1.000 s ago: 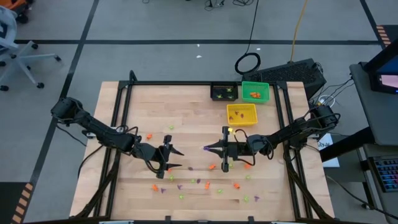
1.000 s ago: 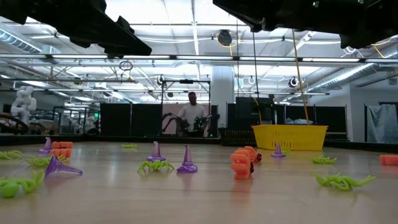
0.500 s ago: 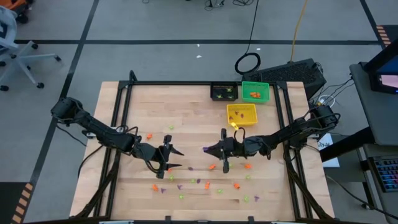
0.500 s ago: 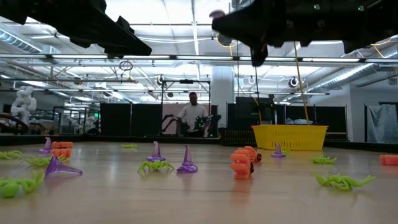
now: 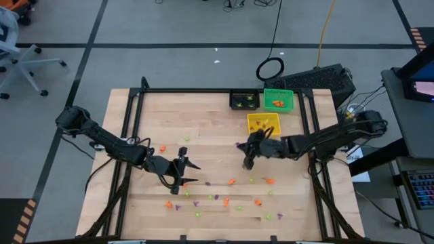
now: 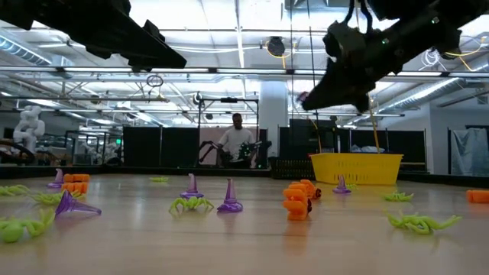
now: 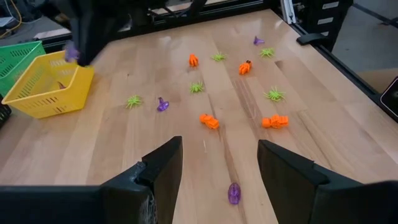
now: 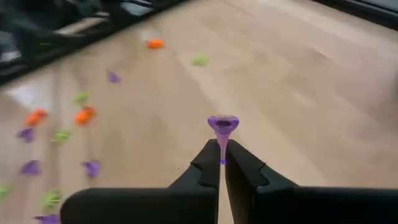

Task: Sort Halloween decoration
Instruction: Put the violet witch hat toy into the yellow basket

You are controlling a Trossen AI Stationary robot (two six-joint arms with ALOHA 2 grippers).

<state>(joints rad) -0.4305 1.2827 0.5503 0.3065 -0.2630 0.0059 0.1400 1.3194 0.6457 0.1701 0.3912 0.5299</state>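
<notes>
One table (image 5: 203, 115) carries three square bins: one black bin (image 5: 244, 100), one green bin (image 5: 278, 99), one yellow bin (image 5: 263, 123). The left wrist view shows four orange trinkets (image 7: 209, 121), five green trinkets (image 7: 196, 87) and three purple trinkets (image 7: 162, 104) lying loose. One purple cone (image 8: 222, 124) sits in the right tool (image 8: 221, 158). One person (image 6: 236, 141) stands behind.

Your right arm has swung toward the bins

Your right gripper (image 5: 241, 145) has moved from mid-table toward the far right, and now sits raised near the yellow bin (image 5: 263, 124). It has carried along the purple trinket (image 8: 222, 124) pinched in its closed tips. In the low view it has come down into sight, high on the right.
</notes>
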